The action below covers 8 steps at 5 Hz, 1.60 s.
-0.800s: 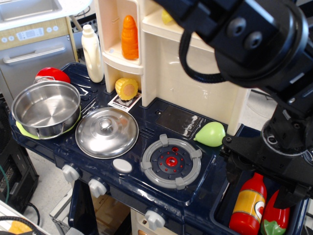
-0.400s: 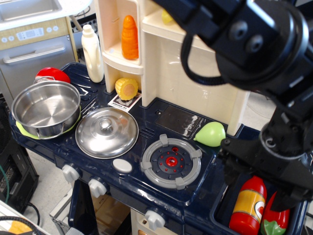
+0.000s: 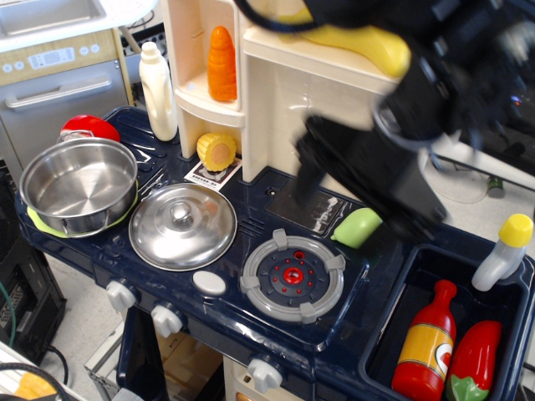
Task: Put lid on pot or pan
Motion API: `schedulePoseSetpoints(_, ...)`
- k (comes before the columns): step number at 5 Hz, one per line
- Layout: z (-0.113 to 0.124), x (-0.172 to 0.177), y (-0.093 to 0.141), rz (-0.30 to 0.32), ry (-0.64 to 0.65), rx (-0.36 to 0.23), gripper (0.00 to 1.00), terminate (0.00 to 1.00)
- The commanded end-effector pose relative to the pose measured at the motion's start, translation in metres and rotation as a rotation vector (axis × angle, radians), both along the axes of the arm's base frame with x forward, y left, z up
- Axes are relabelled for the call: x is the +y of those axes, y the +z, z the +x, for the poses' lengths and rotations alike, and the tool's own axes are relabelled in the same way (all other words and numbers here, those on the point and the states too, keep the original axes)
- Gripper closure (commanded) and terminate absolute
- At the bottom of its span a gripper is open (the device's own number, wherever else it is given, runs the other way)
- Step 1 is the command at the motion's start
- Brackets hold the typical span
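1. The blurred black robot arm [image 3: 376, 159] slants over the toy stove's far right; whether its pincer is spread or pressed together cannot be told.
2. The lid [image 3: 182, 225] lies flat at centre-left, well left of the arm, just right of the pot [image 3: 78, 185].

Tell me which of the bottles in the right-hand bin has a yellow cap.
The white bottle leaning at the bin's back right corner; the other one, the red and orange bottle, has no yellow cap.
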State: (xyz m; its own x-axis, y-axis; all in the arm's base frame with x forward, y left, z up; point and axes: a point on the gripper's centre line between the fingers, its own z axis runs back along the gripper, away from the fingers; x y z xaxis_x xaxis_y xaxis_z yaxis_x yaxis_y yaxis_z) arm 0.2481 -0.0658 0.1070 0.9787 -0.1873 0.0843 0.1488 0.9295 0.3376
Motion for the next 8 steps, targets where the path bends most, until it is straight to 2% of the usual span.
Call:
schedulePoseSetpoints(1,0.005,0.067,0.018,0.010,-0.086,-0.029,0.00,0.00)
schedulePoseSetpoints(3,-0.003,0.099,-0.024,-0.107,-0.095,-0.024,0.00,0.00)
schedulePoseSetpoints(6,0.007,0.119,-0.064,-0.175,-0.135,-0.036,0.00,0.00)
schedulePoseSetpoints(7,0.007,0.116,-0.070,-0.187,-0.106,-0.043,1.00,0.00)
schedulePoseSetpoints(8,0.004,0.107,-0.055,-0.163,-0.083,-0.038,1.00,0.00)
